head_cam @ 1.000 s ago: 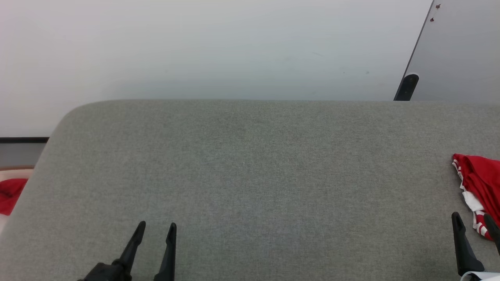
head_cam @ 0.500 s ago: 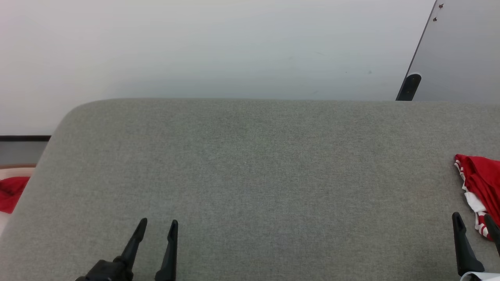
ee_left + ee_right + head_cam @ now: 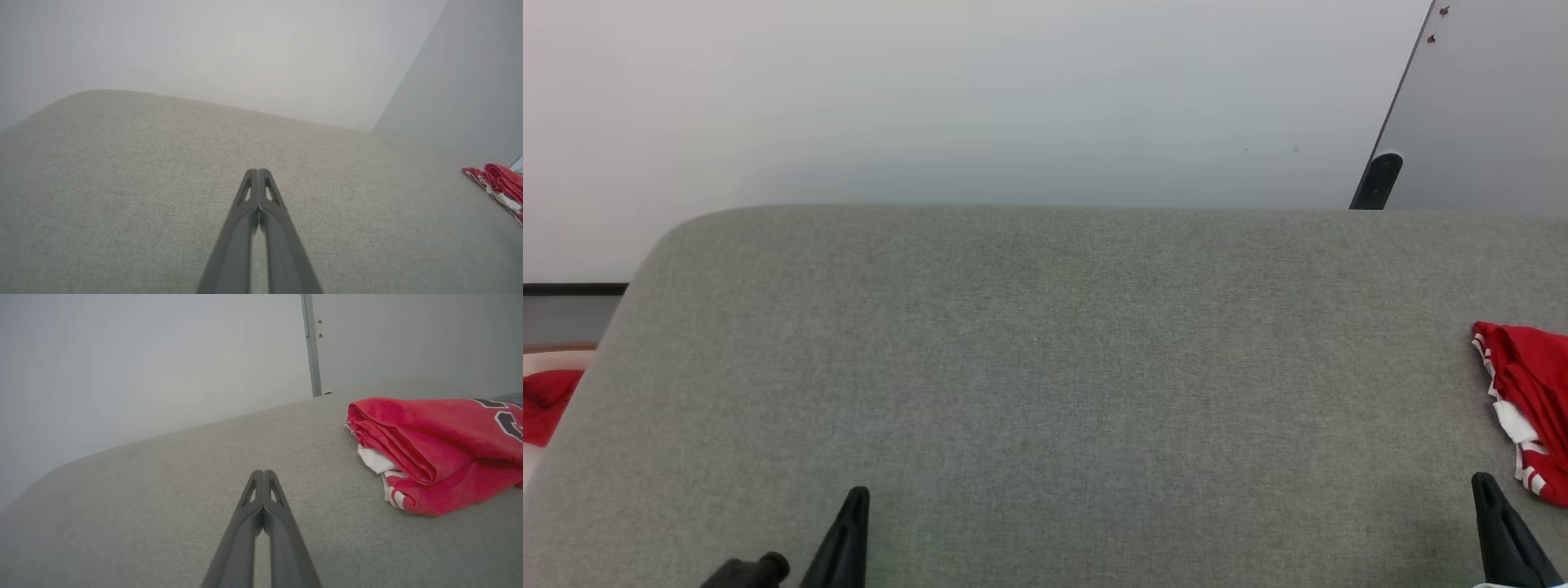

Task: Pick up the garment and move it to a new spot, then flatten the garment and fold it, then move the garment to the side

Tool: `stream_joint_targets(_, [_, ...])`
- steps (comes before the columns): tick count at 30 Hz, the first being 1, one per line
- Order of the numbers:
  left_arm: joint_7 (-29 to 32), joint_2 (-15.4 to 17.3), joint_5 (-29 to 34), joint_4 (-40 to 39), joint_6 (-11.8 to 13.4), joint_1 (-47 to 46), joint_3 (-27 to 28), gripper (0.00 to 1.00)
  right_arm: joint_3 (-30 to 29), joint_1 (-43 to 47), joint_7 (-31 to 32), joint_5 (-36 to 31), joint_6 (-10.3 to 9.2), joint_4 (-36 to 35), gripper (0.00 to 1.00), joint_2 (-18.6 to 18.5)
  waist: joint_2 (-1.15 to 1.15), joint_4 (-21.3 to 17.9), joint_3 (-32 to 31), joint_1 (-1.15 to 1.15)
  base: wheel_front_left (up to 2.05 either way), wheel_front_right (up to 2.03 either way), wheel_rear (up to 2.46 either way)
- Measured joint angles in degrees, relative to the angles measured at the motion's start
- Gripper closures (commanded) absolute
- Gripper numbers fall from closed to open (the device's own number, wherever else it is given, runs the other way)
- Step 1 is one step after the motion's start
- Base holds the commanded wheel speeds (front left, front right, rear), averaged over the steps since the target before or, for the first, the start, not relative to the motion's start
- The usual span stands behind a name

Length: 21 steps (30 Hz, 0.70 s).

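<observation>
On the grey pad (image 3: 1045,367), jersey (image 3: 433,453) folded far right; my left gripper (image 3: 258,171) and right gripper (image 3: 264,472) both pinched together.

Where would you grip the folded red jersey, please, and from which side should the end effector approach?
Grip the garment at its thick rolled fold edge, the one facing the right end effector. Come in low from the grey surface's open middle: the layers stack there, so one pinch likely catches them all. It is shut now, so open first.
</observation>
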Motion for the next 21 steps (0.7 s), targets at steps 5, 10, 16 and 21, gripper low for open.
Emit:
stream_joint_targets(5, [1.16, -0.23, -5.23, 0.67, -0.04, -0.55, 0.66, 1.00, 0.05, -0.51, 0.71, 4.77, 0.00, 1.02, 1.00, 0.45, 0.00, -0.14, 0.03, 0.00, 0.00, 0.00, 0.00])
stream_joint_targets(10, [2.43, -0.45, -10.03, 1.20, -0.05, -1.57, 1.29, 1.00, 0.11, -1.62, 1.27, 9.15, 0.00, 1.82, 1.00, 0.83, 0.00, -0.28, 0.05, 0.00, 0.00, 0.00, 0.00])
stream_joint_targets(16, [3.74, -0.66, -15.56, 1.98, -0.08, -2.66, 1.96, 1.00, 0.18, -2.80, 1.94, 13.97, 0.00, 2.83, 1.00, 1.23, 0.00, -0.45, 0.08, 0.00, 0.00, 0.00, 0.00])
stream_joint_targets(21, [4.77, -0.89, -19.84, 2.43, -0.23, -3.46, 2.54, 1.00, 0.21, -3.61, 2.34, 17.84, 0.00, 3.68, 1.00, 1.69, 0.00, -0.59, 0.11, 0.00, 0.00, 0.00, 0.00])
